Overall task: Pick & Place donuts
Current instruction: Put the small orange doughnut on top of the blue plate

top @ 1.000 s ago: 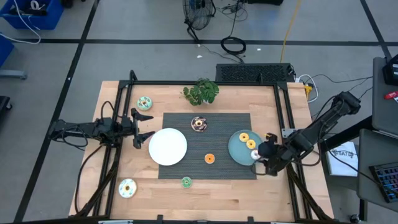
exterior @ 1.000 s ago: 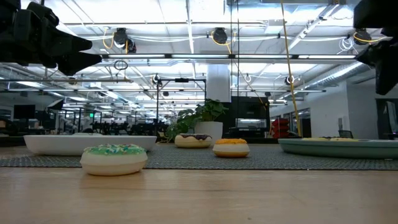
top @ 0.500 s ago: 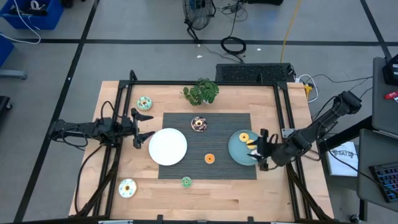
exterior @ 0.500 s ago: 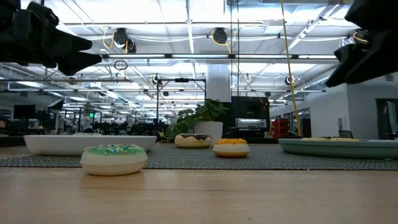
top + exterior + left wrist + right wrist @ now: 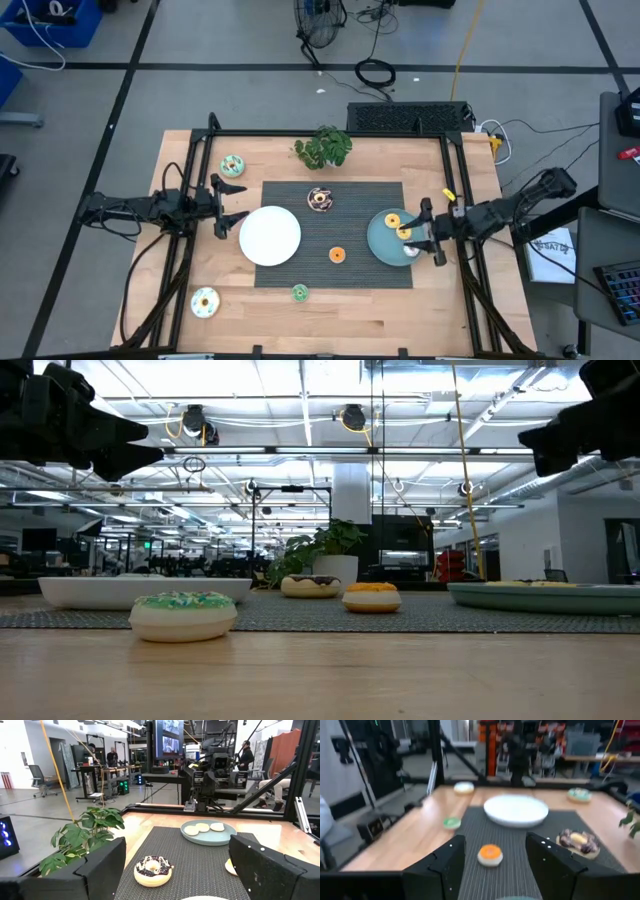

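1. The tabletop (image 5: 440, 300) is pale wood inside a black frame, with a dark woven mat (image 5: 350, 260) across its middle; around it lie grey floor and cables.
2. Beyond it, the low view shows an open workshop with ceiling lights, and the left wrist view shows people at desks far back.
3. The right end effector (image 5: 431, 232) hangs released and empty over the teal plate's (image 5: 380, 243) outer rim, where three donuts (image 5: 403, 231) lie just beside its fingers.
4. The left end effector (image 5: 227, 205) waits released and empty, the white plate (image 5: 270, 236) just ahead of it.
5. Eight donuts in all: three plated, two on the mat, with the chocolate one (image 5: 320, 199) among them, and three on bare wood.
6. There are two plates and one leafy plant (image 5: 323, 148).
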### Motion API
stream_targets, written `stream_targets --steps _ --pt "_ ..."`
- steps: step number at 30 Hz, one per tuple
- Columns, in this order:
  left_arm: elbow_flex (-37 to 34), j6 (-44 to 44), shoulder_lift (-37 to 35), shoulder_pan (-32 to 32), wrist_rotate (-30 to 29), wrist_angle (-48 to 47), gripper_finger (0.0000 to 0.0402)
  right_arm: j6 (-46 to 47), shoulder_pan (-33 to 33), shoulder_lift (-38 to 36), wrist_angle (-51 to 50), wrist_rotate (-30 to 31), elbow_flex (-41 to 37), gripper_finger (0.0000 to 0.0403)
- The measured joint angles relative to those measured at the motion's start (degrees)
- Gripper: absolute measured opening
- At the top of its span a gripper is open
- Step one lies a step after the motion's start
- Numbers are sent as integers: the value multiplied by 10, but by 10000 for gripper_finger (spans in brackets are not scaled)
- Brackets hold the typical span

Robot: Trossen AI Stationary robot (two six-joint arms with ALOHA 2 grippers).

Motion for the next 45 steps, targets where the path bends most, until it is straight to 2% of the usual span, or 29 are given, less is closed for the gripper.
stream_targets --steps 9,14,17,23,32,45 --pt "0 0 0 0 0 0 349 -24 -61 -138 -73 -65 -11 197" --pt "0 0 0 0 0 0 349 -22 -87 -137 -75 -118 -10 196" --pt "0 0 0 0 0 0 349 -16 -101 -137 -71 -124 -18 196" --pt "0 0 0 0 0 0 349 -13 -125 -137 29 -124 -64 196" --pt "0 0 0 0 0 0 349 -12 -129 -136 -43 -126 -65 196" --pt "0 0 0 0 0 0 349 -19 -128 -130 -43 -123 -66 196"
